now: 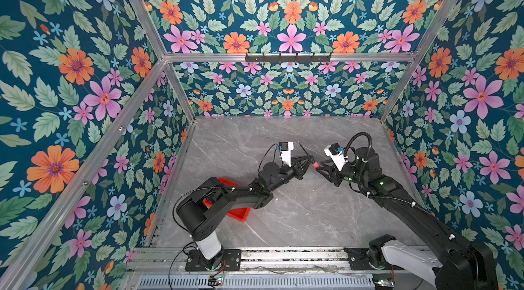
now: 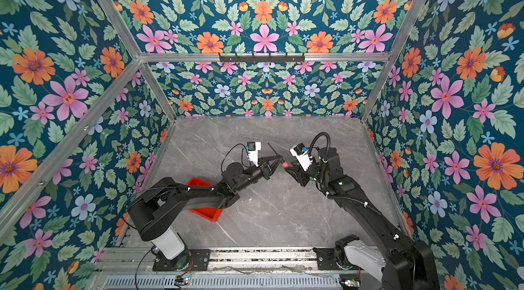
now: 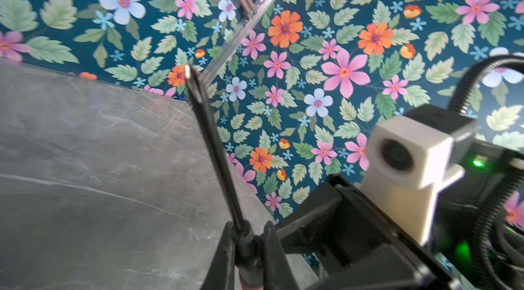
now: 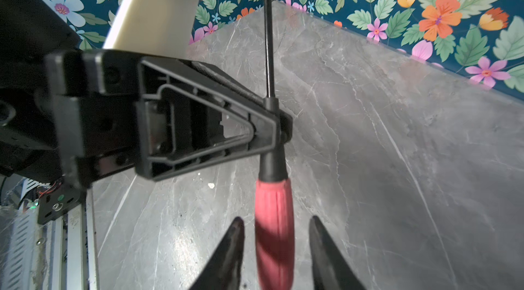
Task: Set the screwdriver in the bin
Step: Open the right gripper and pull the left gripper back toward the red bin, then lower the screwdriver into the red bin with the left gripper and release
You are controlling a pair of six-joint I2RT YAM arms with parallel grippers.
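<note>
The screwdriver hangs above the table between the two arms, its pinkish-red handle toward the right arm and its thin dark shaft pointing away. My left gripper is shut on the dark collar just above the handle, which also shows in both top views. My right gripper is open, with its fingers standing either side of the handle and a gap on each side. The red-orange bin sits on the table at the left, mostly hidden under the left arm.
The grey marble table is boxed in by floral walls and aluminium frame bars. A metal rail carrying both arm bases runs along the front edge. The right arm's cable loop rises above its wrist.
</note>
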